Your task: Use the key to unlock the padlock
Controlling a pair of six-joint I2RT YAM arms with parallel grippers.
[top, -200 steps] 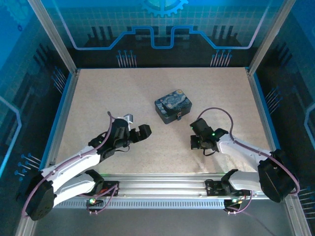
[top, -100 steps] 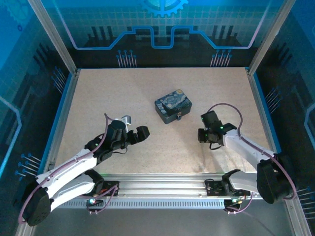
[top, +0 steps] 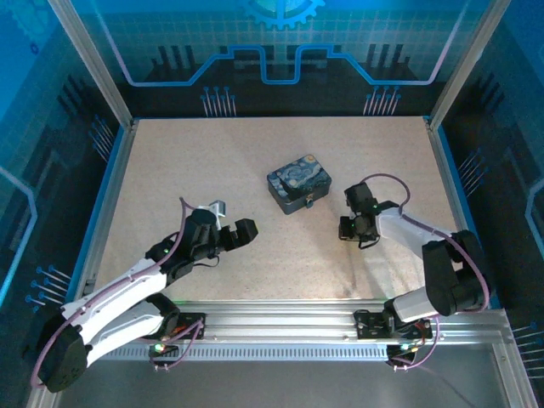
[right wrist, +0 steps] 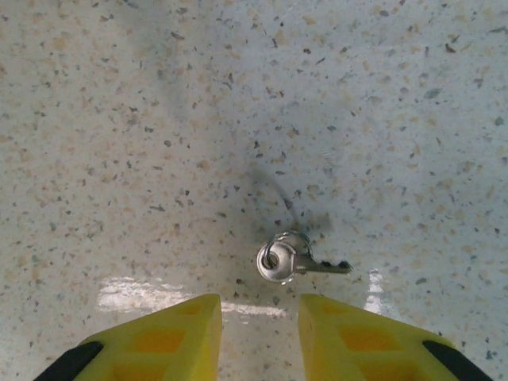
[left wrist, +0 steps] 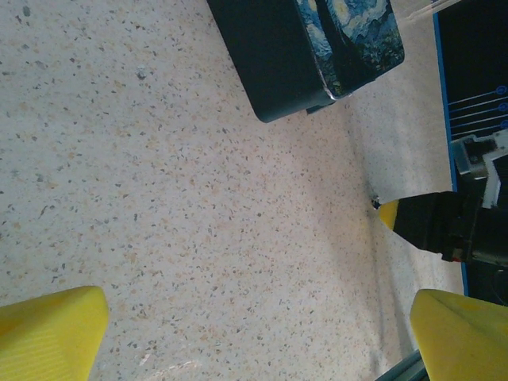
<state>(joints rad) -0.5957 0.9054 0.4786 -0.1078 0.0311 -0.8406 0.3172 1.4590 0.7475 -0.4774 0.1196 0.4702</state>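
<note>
**Right arm folds in above the key, jaws cracked apart**

Over the last second the right arm [top: 399, 231] has drawn its elbow in toward the middle of the bench [top: 170, 161]. It has also carried its wrist away from the near edge. The wrist now stands just right of the tin [top: 299, 183], level with the tin's near corner. The right jaws were pressed together a second ago and have since parted. The left arm [top: 127, 280] has eased slightly toward its own side and otherwise sits as before. The tin has not shifted.

The right jaws point down at the bench. Their two yellow fingertips [right wrist: 171, 333] stand a narrow gap apart with bare bench between them, and they pinch nothing. The key [right wrist: 298, 262] lies flat on the bench just ahead of that gap, apart from both fingertips. Its round bow sits on a small ring and its blade points toward the right of the right wrist view. In the left wrist view one yellow tip of the right jaws is down near the bench, with the key a dark speck right beside it.

The left jaws are spread wide, holding and touching nothing. Their yellow fingertips [left wrist: 48, 329] sit at the lower corners of the left wrist view, above bare bench and well apart from the tin.

The padlock [top: 312, 202] shows as a small dark nub on the tin's near side. It is too small to tell whether its shackle is shut.
</note>
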